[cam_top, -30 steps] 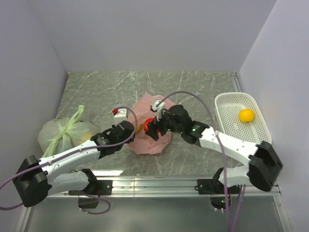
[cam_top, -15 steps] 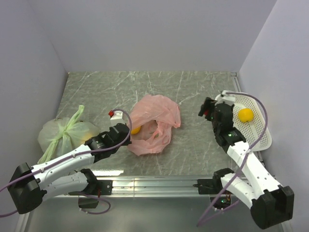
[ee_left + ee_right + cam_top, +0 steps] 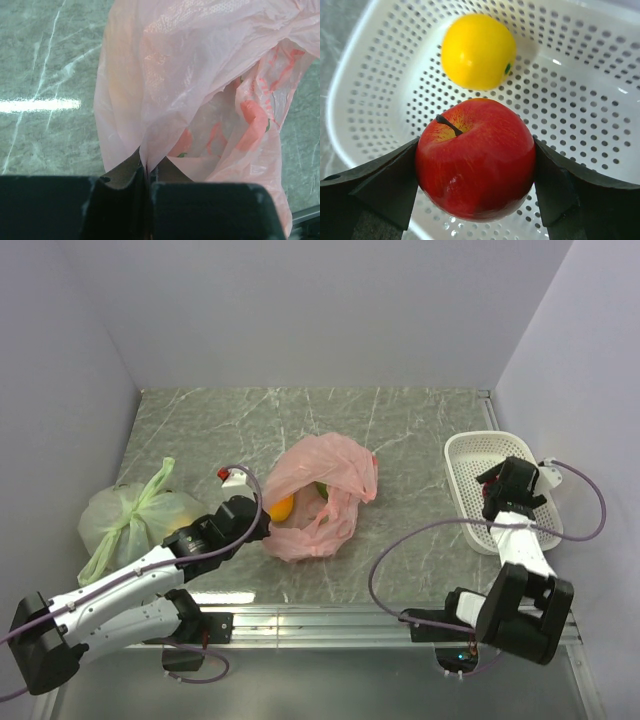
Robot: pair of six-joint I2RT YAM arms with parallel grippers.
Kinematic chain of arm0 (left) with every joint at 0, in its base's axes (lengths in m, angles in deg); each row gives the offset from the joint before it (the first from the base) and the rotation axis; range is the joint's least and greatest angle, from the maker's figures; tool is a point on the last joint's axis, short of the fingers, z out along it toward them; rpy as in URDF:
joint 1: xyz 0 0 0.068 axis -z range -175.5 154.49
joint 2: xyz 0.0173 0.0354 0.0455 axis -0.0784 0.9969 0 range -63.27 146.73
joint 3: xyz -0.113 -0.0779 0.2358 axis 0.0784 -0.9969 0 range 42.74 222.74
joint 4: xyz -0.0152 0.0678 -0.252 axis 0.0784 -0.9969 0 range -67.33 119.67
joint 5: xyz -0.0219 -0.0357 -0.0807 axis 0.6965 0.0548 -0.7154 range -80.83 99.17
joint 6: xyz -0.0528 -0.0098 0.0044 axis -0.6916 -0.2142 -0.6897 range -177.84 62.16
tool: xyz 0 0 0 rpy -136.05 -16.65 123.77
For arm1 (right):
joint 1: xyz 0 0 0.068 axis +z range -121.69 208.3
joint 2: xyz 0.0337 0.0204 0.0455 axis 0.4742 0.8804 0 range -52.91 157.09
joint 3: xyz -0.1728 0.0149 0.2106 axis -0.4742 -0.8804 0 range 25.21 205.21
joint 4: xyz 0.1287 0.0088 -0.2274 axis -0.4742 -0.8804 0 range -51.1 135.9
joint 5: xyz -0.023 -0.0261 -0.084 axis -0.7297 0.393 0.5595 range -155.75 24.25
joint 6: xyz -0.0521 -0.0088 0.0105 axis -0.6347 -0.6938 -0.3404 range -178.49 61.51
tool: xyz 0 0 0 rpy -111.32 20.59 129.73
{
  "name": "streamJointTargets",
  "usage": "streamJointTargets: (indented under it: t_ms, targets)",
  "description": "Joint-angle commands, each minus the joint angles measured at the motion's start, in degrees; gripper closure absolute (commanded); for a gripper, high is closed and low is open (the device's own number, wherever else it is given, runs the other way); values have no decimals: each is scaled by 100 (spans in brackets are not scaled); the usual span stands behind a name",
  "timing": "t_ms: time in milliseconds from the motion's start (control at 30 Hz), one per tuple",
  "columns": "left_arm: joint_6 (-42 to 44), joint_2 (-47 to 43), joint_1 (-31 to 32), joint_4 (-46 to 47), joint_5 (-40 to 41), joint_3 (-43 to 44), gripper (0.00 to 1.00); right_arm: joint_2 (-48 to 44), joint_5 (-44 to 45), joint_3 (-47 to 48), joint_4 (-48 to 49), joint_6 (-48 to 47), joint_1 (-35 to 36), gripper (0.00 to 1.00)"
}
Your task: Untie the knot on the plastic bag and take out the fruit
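The pink plastic bag [image 3: 325, 480] lies open at mid-table, and no knot shows on it. An orange fruit [image 3: 282, 507] and something green show inside its mouth. My left gripper [image 3: 260, 527] is shut on a fold of the bag's near-left edge; the left wrist view shows the pink film [image 3: 200, 75] pinched between the closed jaws [image 3: 147, 172]. My right gripper [image 3: 505, 488] hangs over the white basket [image 3: 470, 447], shut on a red apple [image 3: 476, 160]. A yellow fruit [image 3: 478, 50] lies in the basket [image 3: 360, 75] just beyond the apple.
A tied pale green bag [image 3: 130, 515] with fruit inside sits at the left by the wall. The basket stands against the right wall. Walls enclose the table at the back and both sides.
My right arm has carried the red apple from the pink bag's mouth rightwards to above the basket. My left gripper has kept hold of the bag's edge, and the bag mouth has opened wider.
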Motion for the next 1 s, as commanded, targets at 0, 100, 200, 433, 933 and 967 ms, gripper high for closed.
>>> streamJointTargets:
  t_ms: [0,100,200,433,933,967]
  targets:
    - [57,-154,-8,164,30,-84,91,452,-324,408,279,380,-84,65]
    - [57,-154,-8,173,12,-101,91,497,-316,409,288,503,-93,6]
    - [74,-119,-17,208,12,-110,91,357,-359,391,270,539,-85,0]
    - [57,83,-17,278,-85,-110,91,-161,-534,338,68,293,20,0]
    - [-549,276,-17,244,188,-347,90,-323,-3189,1101,912,-1534,5078,18]
    - [-584,259,-17,226,214,-356,89,-146,-3242,1172,894,-1709,5336,18]
